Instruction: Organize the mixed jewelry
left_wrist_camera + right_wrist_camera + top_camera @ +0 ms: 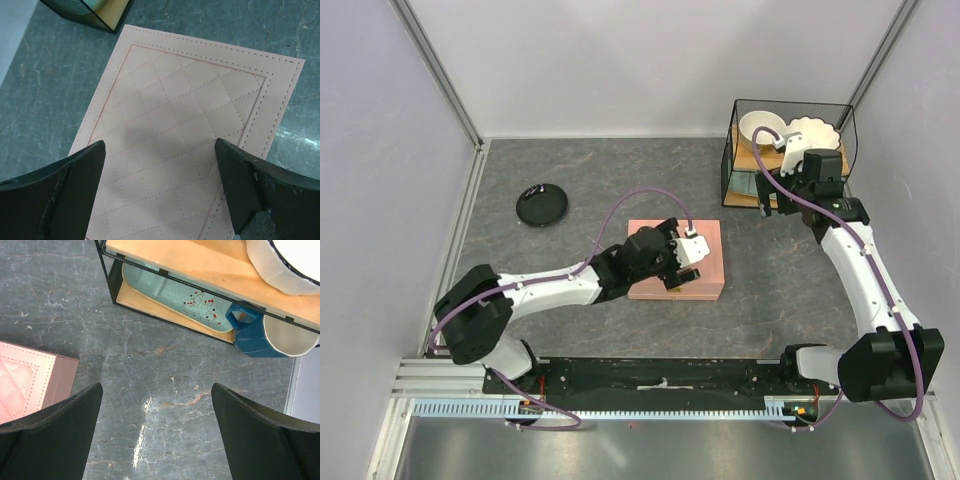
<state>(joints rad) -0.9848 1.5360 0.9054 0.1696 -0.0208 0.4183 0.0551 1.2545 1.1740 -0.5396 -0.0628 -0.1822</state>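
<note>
Mixed jewelry (534,190) seemingly unsorted in black round dish (548,212), ten o'clock; pink quilted box (705,262) shut; left claw (159,150), right claw (156,390) gape empty.

High above the near edge, looking down on the whole table (570,170), pink box (710,265) central, wire shelf (745,160) at 2 o'clock. Left wrist: close over the box lid, shelf corner at 11 o'clock. Right wrist: low, shelf at 1 o'clock, box corner at 9 o'clock. Box and shelf in all 3.

Pink box (190,125) — diamond-quilted stitching
</note>
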